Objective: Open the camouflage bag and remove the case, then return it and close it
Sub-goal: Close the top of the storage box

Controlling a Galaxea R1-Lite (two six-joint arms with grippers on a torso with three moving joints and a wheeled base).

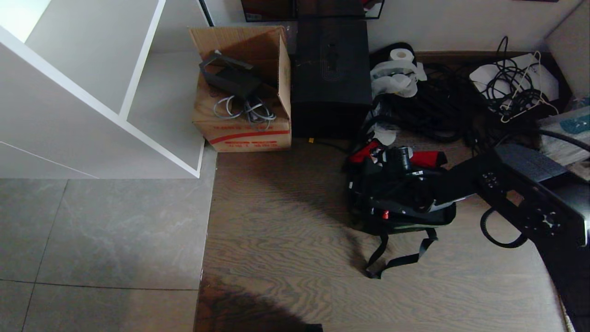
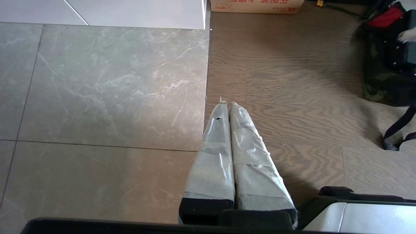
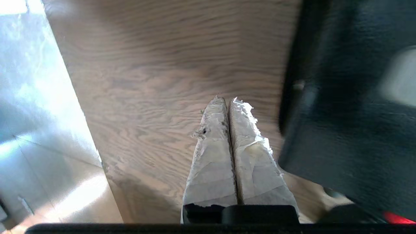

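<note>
Bag (image 1: pixel 396 193) on wood floor (image 1: pixel 286 230), open, red lining showing.
Right gripper (image 3: pixel 228 100) pressed together, empty, beside it; left gripper (image 2: pixel 227 104) likewise closed.

the camouflage bag (image 1: pixel 400 203) lies open on the wood floor (image 1: pixel 286 240), red lining showing at its far edge, its black strap (image 1: pixel 396 258) trailing toward the camera. the flat black case (image 1: pixel 405 210) sits in the bag's opening, a small red latch on its near edge. the right arm (image 1: pixel 521 193) reaches in from the right edge and ends over the bag; its fingers are lost against the dark contents. behind the bag stands a tall black box (image 1: pixel 331 78), with an open cardboard box (image 1: pixel 242 87) just beside it on the left, holding a dark device and grey cables. a toilet paper roll (image 1: pixel 402 55) and tangled black cables (image 1: pixel 511 87) lie along the wall. a white shelf unit (image 1: pixel 101 87) stands on grey tiles (image 1: pixel 92 240) at left.
</note>
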